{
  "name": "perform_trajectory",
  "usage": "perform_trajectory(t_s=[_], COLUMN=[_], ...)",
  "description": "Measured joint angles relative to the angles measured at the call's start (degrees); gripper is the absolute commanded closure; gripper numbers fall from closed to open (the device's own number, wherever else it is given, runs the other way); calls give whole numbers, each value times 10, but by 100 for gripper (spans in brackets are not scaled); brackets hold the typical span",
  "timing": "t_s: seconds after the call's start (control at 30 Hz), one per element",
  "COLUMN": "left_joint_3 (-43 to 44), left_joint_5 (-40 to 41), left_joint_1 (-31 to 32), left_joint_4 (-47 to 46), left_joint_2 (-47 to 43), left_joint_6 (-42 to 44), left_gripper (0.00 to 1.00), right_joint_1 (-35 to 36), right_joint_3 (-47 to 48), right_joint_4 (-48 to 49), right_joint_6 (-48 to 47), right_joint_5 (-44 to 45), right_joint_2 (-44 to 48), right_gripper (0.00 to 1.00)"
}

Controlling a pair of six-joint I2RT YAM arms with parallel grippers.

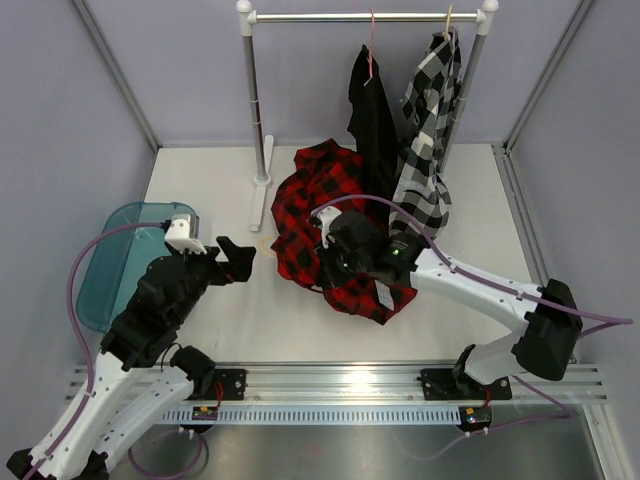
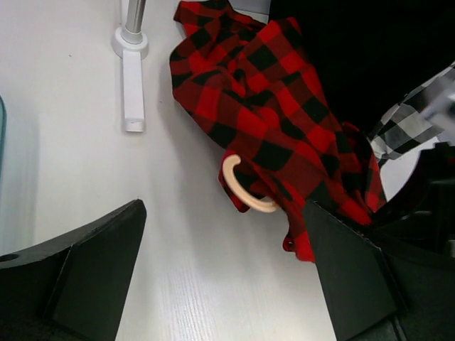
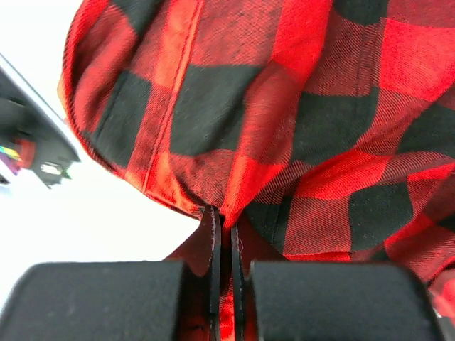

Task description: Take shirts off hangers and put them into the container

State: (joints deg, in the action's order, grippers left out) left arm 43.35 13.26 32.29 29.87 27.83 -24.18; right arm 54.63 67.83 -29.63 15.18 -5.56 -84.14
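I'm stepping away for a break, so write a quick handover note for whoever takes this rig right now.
Left end effector: open, empty, between the container and the red plaid shirt.
Right end effector: shut on that shirt, heaped on the table.
A wooden hanger end pokes from under it.
Black shirt and checked shirt hang on the rail.
Done: red plaid off the rail; no shirt in the container.
Left: all three shirts to the container.

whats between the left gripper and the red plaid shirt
Bare table between the left gripper and the red plaid shirt, in the top and left wrist views; a tan hanger end pokes from the shirt's near edge.
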Motion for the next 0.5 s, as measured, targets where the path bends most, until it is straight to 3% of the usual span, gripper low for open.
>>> perform_trajectory(t_s=[0.33, 0.5], left_joint_3=[33, 47], left_joint_5=[-27, -28], left_joint_1=[0, 0], left_joint_4=[-11, -17], left_joint_2=[70, 129], left_joint_6=[-135, -190], left_gripper=[6, 15], right_joint_1=[0, 0], right_joint_3=[3, -2], right_joint_4=[23, 37], right_joint_6=[27, 37], right_joint_5=[6, 6], right_joint_2=[50, 50], right_gripper=[100, 100])
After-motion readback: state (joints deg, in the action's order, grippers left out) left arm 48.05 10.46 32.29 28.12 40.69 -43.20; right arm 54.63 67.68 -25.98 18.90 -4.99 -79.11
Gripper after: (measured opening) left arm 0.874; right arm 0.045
